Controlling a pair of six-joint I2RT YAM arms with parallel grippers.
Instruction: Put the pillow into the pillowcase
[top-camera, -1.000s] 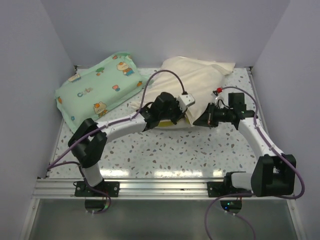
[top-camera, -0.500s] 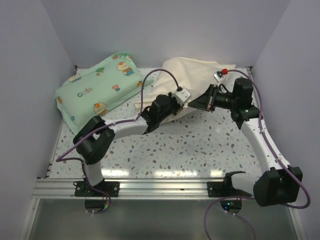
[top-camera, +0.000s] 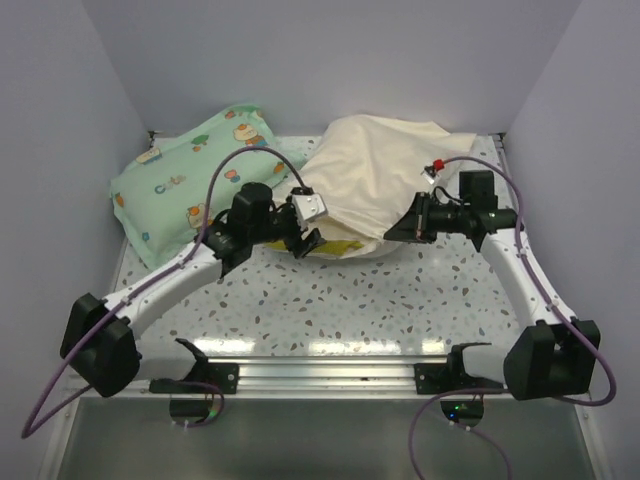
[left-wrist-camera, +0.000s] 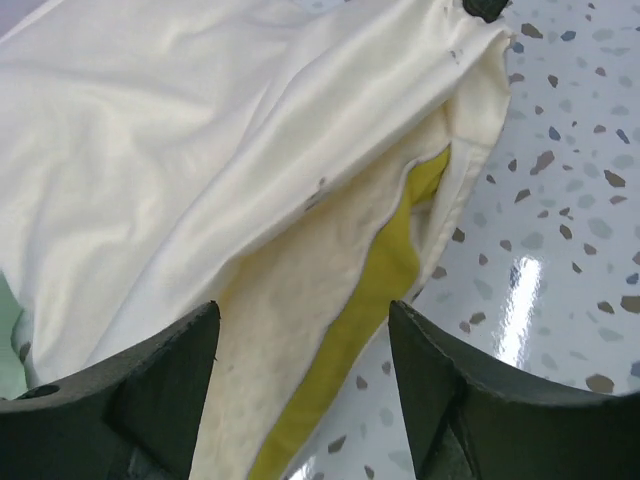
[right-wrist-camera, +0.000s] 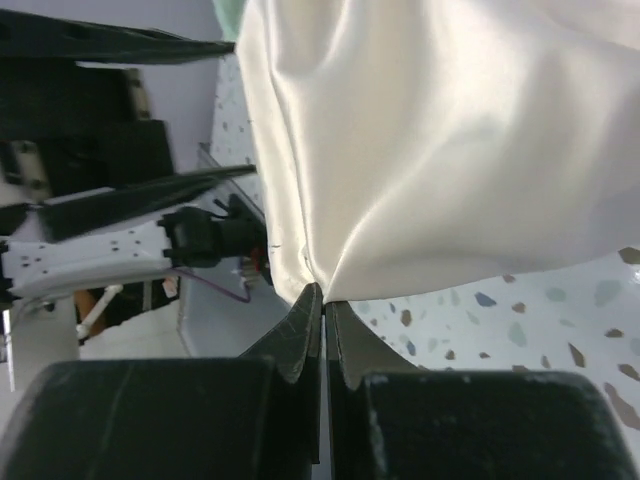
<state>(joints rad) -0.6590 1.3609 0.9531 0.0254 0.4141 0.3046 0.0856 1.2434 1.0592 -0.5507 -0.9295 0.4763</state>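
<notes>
A rectangular cream quilted pillow with an olive-yellow side edge (left-wrist-camera: 388, 268) lies mostly inside a thin, wrinkled, plain cream fabric pillowcase (top-camera: 375, 180) towards the back of the worktop. Only a strip of the pillow's near edge shows at the open mouth. The right claw (right-wrist-camera: 322, 295) is pressed together on a pinch of the pillowcase cloth at the right side of that mouth. The left claw (left-wrist-camera: 303, 305) hovers just in front of the exposed edge, fingers apart and holding nothing.

To finish well, the right claw should probably hold the cloth lifted and taut while the left claw nudges the yellow edge inward, low and without snagging loose fabric.

The worktop (top-camera: 330, 300) is glossy white speckled stone, boxed in by pale lilac-grey walls. A mint-green cartoon-print pillow (top-camera: 190, 180) lies at the back left, just beside the pillowcase.
</notes>
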